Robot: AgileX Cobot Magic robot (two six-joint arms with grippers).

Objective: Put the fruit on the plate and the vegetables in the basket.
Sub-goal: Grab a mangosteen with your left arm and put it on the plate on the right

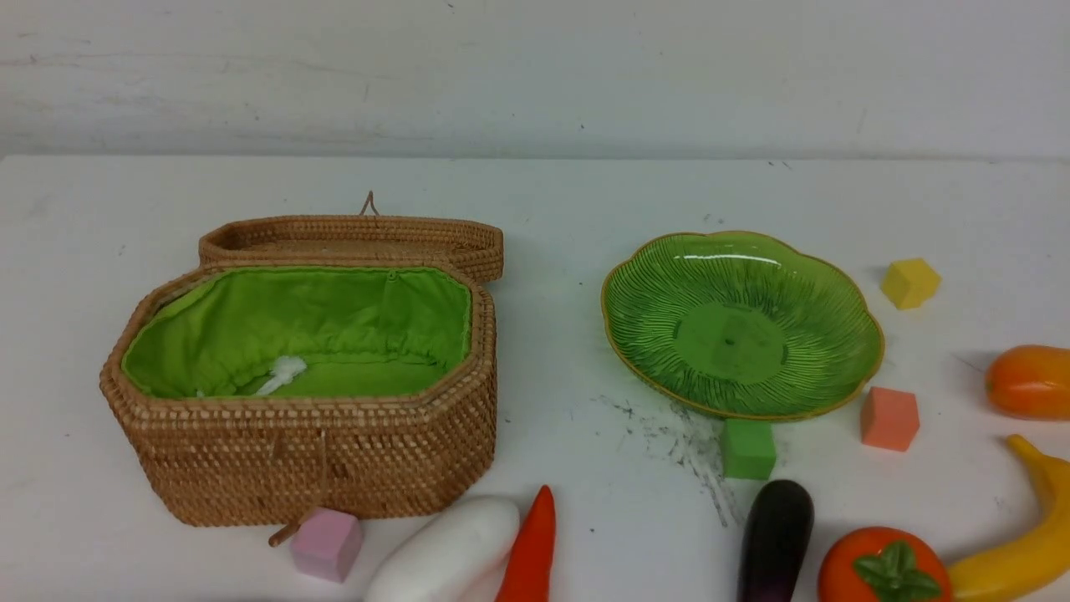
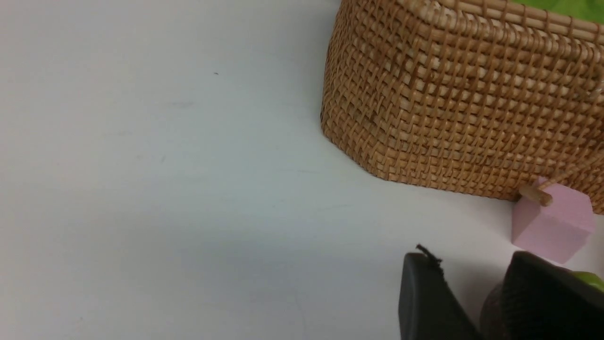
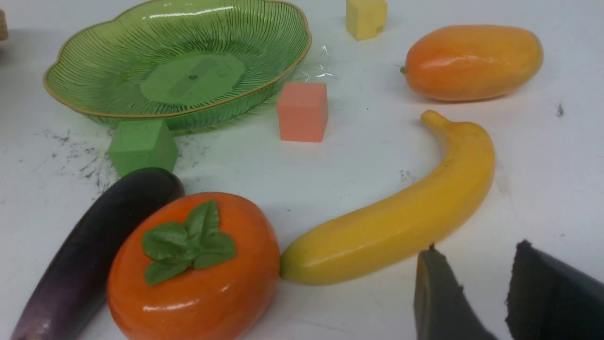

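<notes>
Wicker basket (image 1: 334,460) open, green lining (image 1: 334,326) only, plate (image 1: 669,293) bare, left pincer (image 2: 469,260) and right pincer (image 3: 477,250) parted

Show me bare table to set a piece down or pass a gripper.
Bare: left of the basket, the strip between basket and plate, and behind both. Crowded: near edge, radish, chili, eggplant, tomato, banana; cubes by the plate.
</notes>
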